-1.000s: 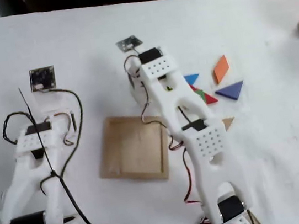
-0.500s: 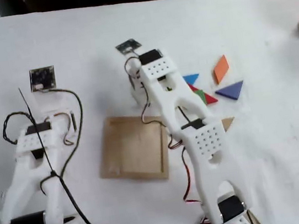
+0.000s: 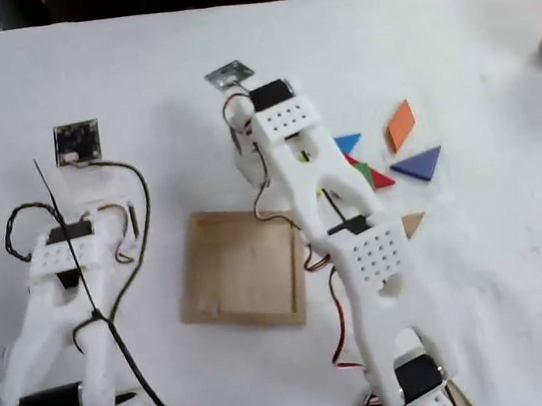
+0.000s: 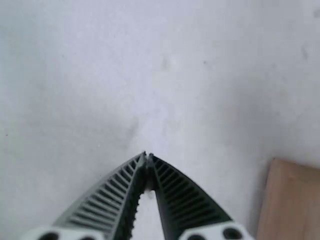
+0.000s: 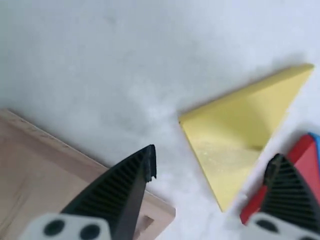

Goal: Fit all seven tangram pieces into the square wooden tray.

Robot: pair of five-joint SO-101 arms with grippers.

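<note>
- Off the far right corner of the tray (image 3: 243,267), the right gripper (image 5: 214,160) is held with jaws spread, straddling the yellow triangle (image 5: 245,132); nothing is clamped.
- Over the last second the right arm's wrist was shifted slightly toward the far edge of the table (image 3: 450,36); this is judged to be lining-up for a first pick.
- Left gripper (image 4: 146,159): pressed together on nothing, over bare table left of the tray.
- Tray: one, empty, near the table's middle.
- Pieces: seven counted, all outside the tray, toward the right edge:
  - yellow triangle
  - red triangle (image 3: 382,178)
  - green piece (image 3: 361,170)
  - small blue triangle (image 3: 347,142)
  - orange parallelogram (image 3: 400,124)
  - dark blue triangle (image 3: 417,164)
  - tan triangle (image 3: 413,223)
</note>
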